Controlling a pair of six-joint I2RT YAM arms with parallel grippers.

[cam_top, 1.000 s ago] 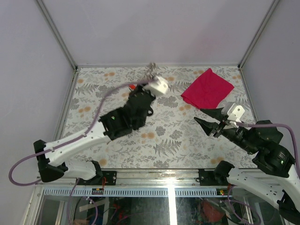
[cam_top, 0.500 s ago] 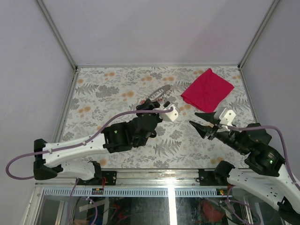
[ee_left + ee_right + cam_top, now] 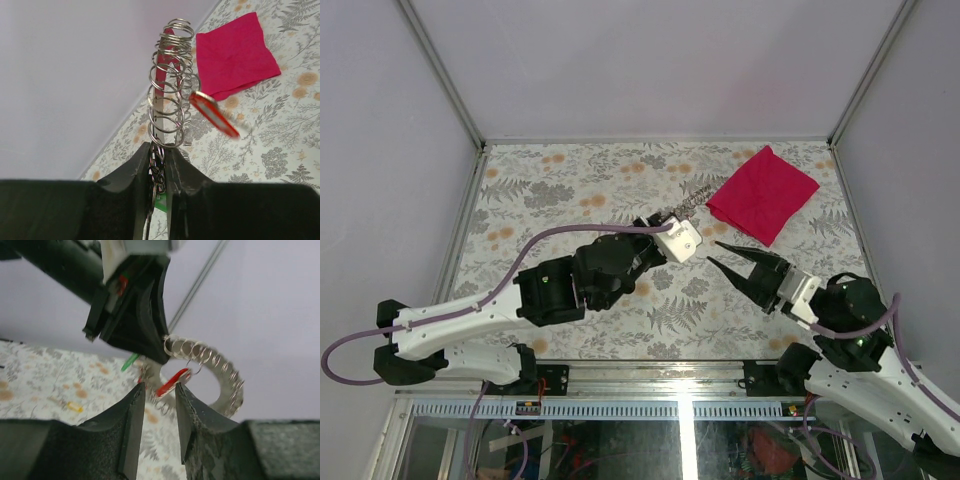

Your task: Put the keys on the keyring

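Note:
My left gripper (image 3: 159,146) is shut on the keyring (image 3: 170,85), a string of linked metal rings that sticks up past its fingertips. A red key (image 3: 214,115) hangs from one ring, blurred. A green tag (image 3: 161,202) shows low between the fingers. In the top view the left gripper (image 3: 672,213) holds the rings (image 3: 692,200) above mid-table. My right gripper (image 3: 713,253) points at them from the right. In the right wrist view its jaws (image 3: 159,387) stand apart, with the red key (image 3: 172,382) just beyond the tips. A yellow key (image 3: 74,406) lies on the table.
A red cloth (image 3: 763,192) lies flat at the back right of the flower-patterned table (image 3: 550,180). Metal frame posts and pale walls close in the table on three sides.
The left arm has swung from the far middle toward the right and nearer, carrying the keyring. The right gripper has moved left toward it and its jaws have narrowed.

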